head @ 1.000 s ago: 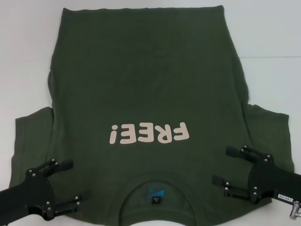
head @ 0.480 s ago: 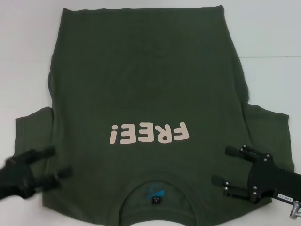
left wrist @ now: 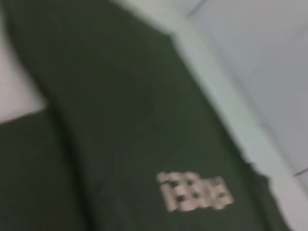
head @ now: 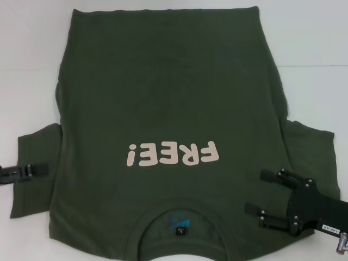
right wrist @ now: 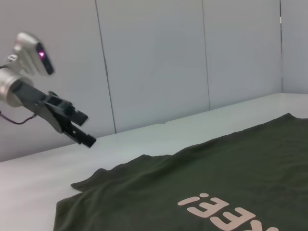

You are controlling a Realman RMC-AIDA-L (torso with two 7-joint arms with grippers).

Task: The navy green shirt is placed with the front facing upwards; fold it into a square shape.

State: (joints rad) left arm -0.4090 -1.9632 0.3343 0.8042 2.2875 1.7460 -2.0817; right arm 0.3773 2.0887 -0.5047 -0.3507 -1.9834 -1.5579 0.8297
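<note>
The dark green shirt [head: 163, 81] lies spread flat on the white table, front up, its pale "FREE!" lettering [head: 173, 154] and round collar [head: 182, 209] toward me. It also shows in both wrist views [left wrist: 120, 120] [right wrist: 216, 173]. My left gripper [head: 43, 171] sits at the outer edge of the left sleeve. The right wrist view shows this left gripper [right wrist: 90, 129] lifted above the table, fingers apart and holding nothing. My right gripper [head: 255, 191] is open over the right shoulder area beside the collar, with nothing between its fingers.
The white table [head: 310, 43] surrounds the shirt on the far, left and right sides. A blue print and dark tag [head: 179, 231] show inside the neck. Grey wall panels [right wrist: 154, 62] rise behind the table's far side.
My left gripper has drawn back to the left, from over the left shoulder to the sleeve's outer edge. The right gripper and the shirt have not moved.
</note>
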